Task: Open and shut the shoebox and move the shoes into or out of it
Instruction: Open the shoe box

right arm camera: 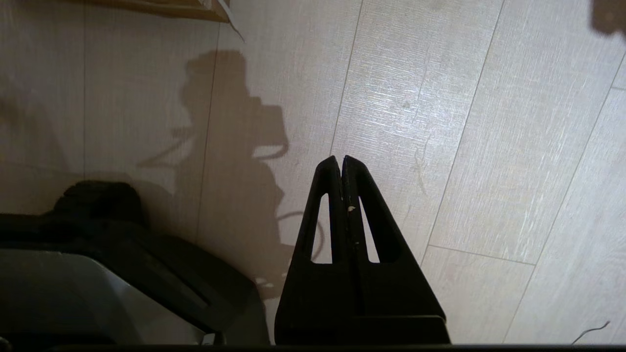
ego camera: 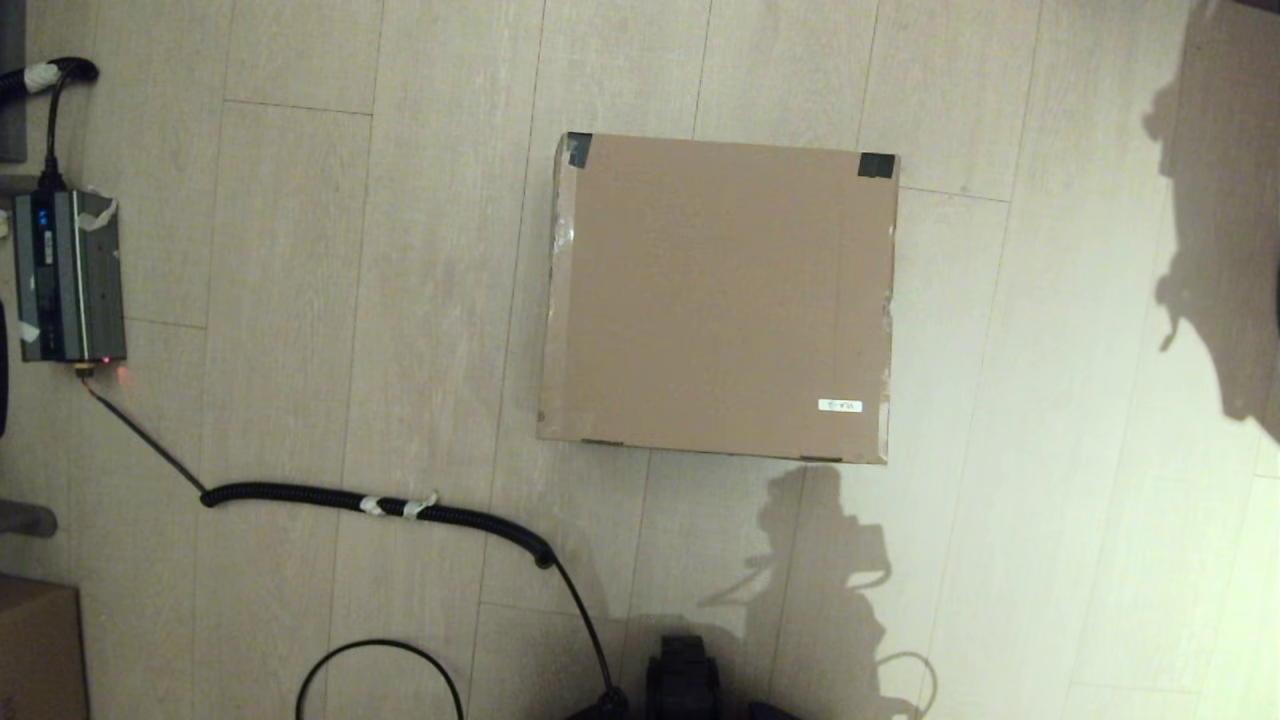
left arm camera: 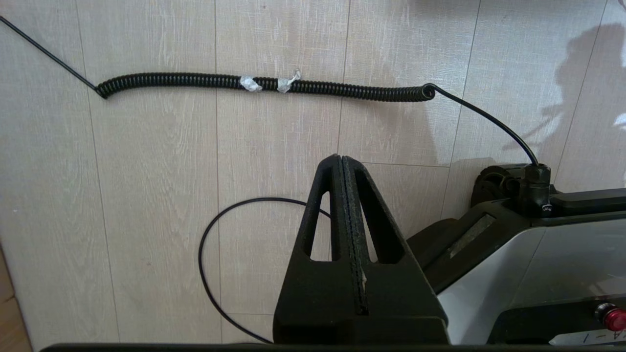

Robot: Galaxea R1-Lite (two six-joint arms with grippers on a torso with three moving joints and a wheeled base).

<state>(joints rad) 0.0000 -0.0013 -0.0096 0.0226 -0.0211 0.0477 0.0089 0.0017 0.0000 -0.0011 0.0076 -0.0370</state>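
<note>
The shoebox (ego camera: 718,300), a large brown cardboard box with black tape patches at its far corners and a small white label (ego camera: 840,405), lies on the floor with its lid down flat. A near corner of the shoebox (right arm camera: 195,9) shows in the right wrist view. The shoes are hidden or out of view. My left gripper (left arm camera: 340,157) is shut with nothing in it, hanging over bare floor near the robot's base. My right gripper (right arm camera: 341,158) is also shut and empty, over bare floor short of the box. Neither gripper shows in the head view.
A coiled black cable (ego camera: 380,503) runs across the floor left of the box, the same coiled cable (left arm camera: 264,85) lying ahead of the left gripper. A grey power unit (ego camera: 68,277) sits far left. A smaller brown carton (ego camera: 38,650) stands at the near left corner. The robot base (left arm camera: 528,264) is close by.
</note>
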